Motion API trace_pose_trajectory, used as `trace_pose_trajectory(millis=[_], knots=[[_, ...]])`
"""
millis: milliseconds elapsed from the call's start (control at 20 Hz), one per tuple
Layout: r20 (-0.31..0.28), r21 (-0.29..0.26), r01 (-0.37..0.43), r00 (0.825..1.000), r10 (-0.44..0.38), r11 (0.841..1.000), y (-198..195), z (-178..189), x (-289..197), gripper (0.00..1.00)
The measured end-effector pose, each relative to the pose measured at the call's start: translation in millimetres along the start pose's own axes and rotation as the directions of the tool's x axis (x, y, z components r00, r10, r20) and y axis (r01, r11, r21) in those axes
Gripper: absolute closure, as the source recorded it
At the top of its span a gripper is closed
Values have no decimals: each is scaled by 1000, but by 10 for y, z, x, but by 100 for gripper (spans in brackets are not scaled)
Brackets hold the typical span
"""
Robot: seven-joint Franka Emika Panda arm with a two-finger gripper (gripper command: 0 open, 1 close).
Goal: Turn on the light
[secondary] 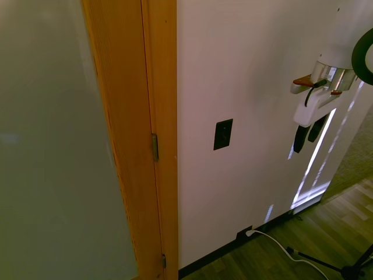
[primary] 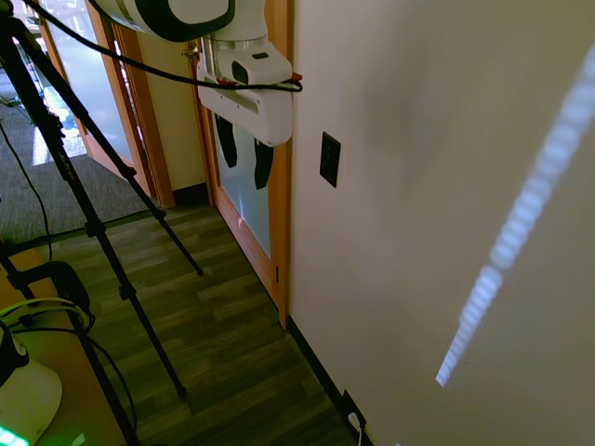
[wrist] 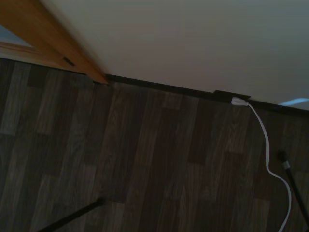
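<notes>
A small black switch plate [primary: 329,159] sits flat on the white wall [primary: 446,186], just past the wooden door frame [primary: 281,204]. The tool [primary: 244,165] hangs in the air near it, pointing down at the wood floor [primary: 232,344]. Its two dark fingers [secondary: 299,139] are spread a little and hold nothing. Low down, a black outlet plate [wrist: 232,94] has a white plug [wrist: 239,101] in it.
</notes>
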State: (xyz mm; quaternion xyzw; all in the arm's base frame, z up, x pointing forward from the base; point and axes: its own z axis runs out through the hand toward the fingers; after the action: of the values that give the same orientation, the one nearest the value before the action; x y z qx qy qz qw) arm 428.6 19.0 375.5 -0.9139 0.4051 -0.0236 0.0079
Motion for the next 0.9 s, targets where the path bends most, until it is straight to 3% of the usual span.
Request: trace_pose_trajectory(millis=[100,200,350,600,750,800,900], knots=[[-1,-3,0,1000,0,1000,-11,13,-5,0],[-64,13,-18,998,19,1000,-180,67,-40,0],[-139,83,-47,989,58,995,-630,338,-88,0],[-197,221,-133,964,178,966,-1260,769,414,0],[-195,278,-151,958,210,949,-1614,979,622,0],[-199,295,-150,956,214,944,-1700,1044,664,100],[-210,324,-156,950,232,933,-1740,1149,686,100]])
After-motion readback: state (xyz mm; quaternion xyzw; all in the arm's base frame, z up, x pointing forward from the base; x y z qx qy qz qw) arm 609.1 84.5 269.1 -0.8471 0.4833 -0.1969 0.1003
